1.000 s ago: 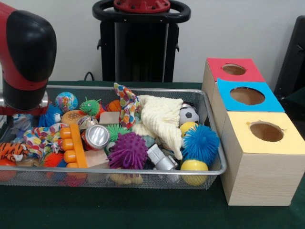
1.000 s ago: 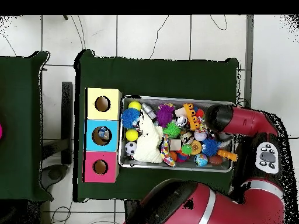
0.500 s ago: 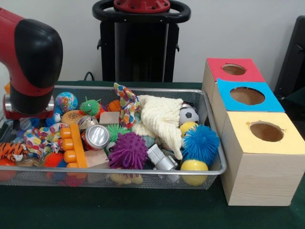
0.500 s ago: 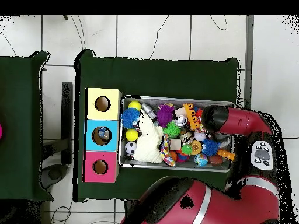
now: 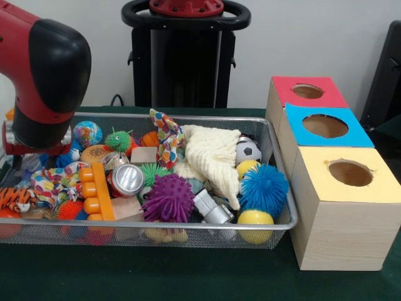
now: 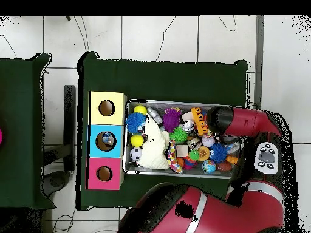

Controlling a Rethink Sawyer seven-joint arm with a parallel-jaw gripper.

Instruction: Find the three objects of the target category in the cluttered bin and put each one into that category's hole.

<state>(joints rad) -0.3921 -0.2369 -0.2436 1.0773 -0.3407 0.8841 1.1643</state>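
Arm (image 5: 44,75) hangs over bin (image 5: 188,227) left end, prob scanning clutter. End effector hidden behind wrist, can't tell grip state. Target category unclear; boxes w/ holes (image 5: 349,172) sit right of bin for short drops.

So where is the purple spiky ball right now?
Front view: the purple spiky ball lies near the bin's front rim, between the can and blue spiky ball.
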